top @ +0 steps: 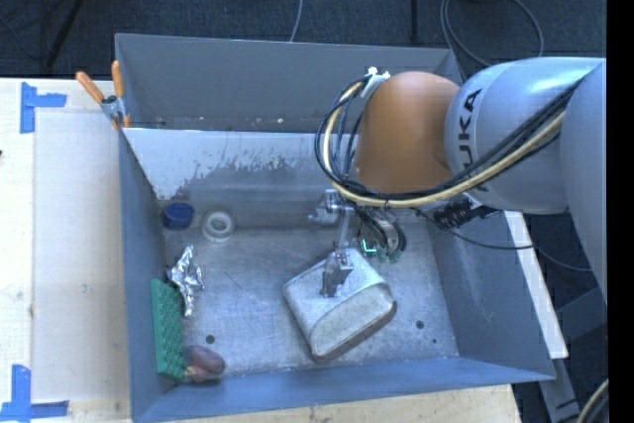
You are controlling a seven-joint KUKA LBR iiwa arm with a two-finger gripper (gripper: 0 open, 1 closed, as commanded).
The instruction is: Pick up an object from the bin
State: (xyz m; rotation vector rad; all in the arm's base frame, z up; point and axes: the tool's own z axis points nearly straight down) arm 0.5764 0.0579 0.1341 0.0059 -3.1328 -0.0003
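Our tool (337,277) is down on the grey block (347,317) near the bin's (277,104) front edge. We cannot tell if it is open or gripping. The block is not lifted yet.

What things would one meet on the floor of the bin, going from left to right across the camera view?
green mesh pad → pale ring → grey block, with the tool over it. The small things close to the pad are left out, since their places overlap.
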